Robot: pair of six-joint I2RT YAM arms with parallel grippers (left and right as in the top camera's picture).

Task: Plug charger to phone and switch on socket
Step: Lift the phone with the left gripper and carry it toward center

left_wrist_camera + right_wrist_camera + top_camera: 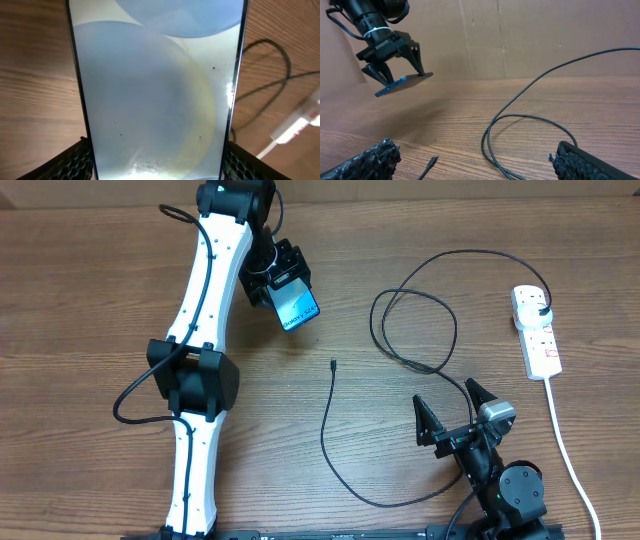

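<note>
While the left gripper (283, 283) sits clamped across the width of the phone (297, 305), it holds that handset up off the table (80, 300), screen lit and tipped at a slant, with one short end sticking out free past the fingers. That free end probably carries the port, so this grip seems chosen to leave it open for the plug. From the right wrist view the phone (402, 83) hangs clear above the wood, near level, pinched between the two dark fingers (415, 57).

Further right, the charger (400, 350) lies loose on the table. Its small connector tip (332, 364) rests alone on the wood, below and right of the phone and well apart from it; the cable curves down, runs toward the right arm, then loops up and across to the socket (537, 328), where its white plug (543, 311) already appears seated.

Near the bottom edge, the right gripper (452, 407) has its jaws spread wide and holds nothing, pointed toward the cable, likely ready to pick up the tip. At far right, the socket lies flat; its switch state cannot be told.
</note>
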